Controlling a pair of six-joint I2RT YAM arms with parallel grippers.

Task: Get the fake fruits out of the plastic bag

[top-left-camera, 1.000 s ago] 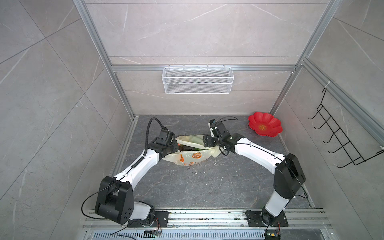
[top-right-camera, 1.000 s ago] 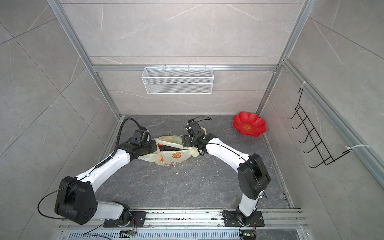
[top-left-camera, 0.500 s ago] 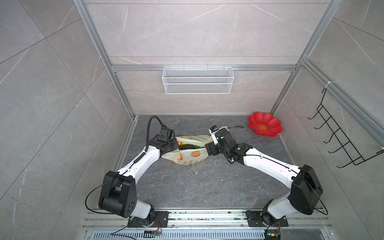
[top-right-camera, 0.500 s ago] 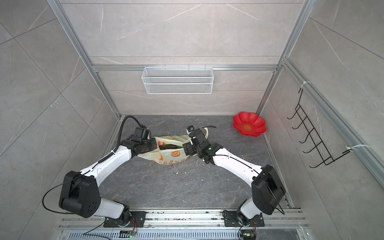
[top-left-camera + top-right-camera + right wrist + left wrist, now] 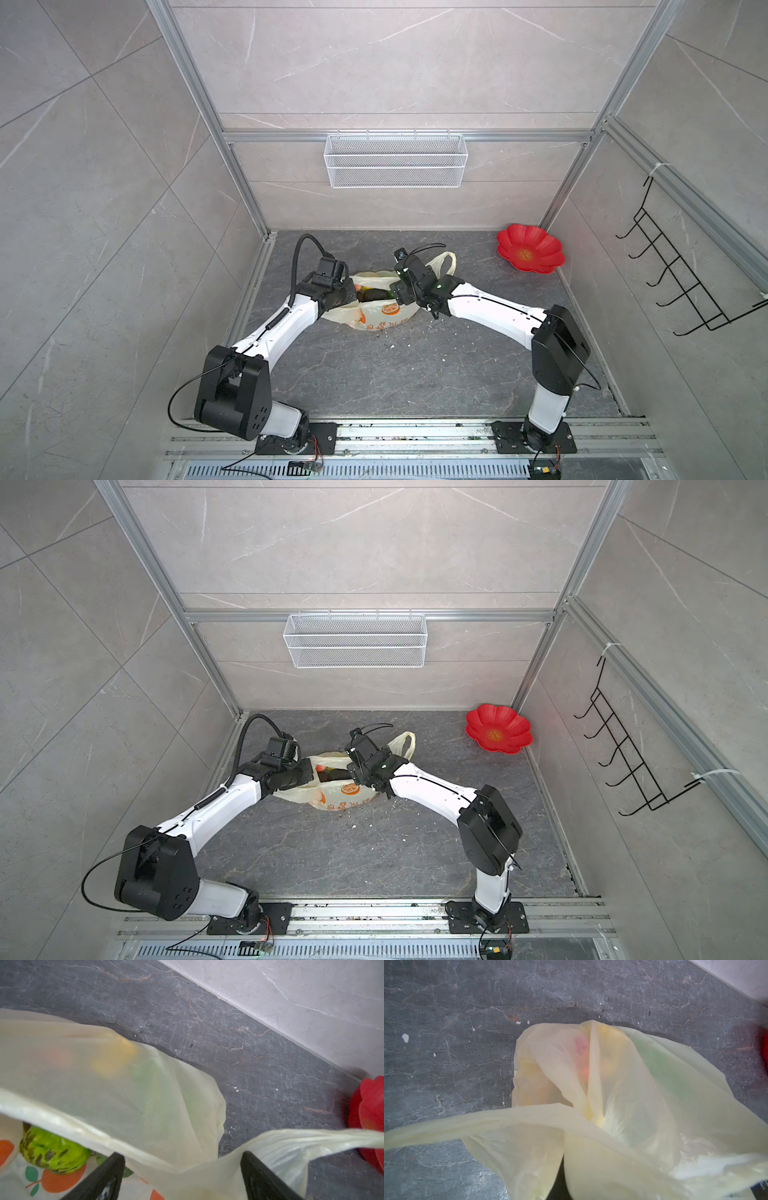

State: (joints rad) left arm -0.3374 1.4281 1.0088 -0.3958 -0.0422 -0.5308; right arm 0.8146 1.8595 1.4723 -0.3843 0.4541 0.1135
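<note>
No fruits [image 5: 54, 1155] are lying outside yet; they are sitting inside the bag [image 5: 380, 316] toward the counter's [image 5: 415, 374] far edge. Left claw [image 5: 351, 293] is clenching the bag's rim, as far as I can judge; right claw [image 5: 182, 1154] is hanging released at its mouth.

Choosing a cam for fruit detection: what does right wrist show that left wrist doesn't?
Only right wrist: a green bumpy fruit lying bare in the open plastic bag, the bag's orange print, and the right gripper open, with bag film stretched across the gap.
Only left wrist: every fruit there is just blurred colour, and no fingers are clearly in frame.
Both: the bag, pinkish, yellow and green blurs inside it, the grey floor, and the red plate at the frame edge.
</note>
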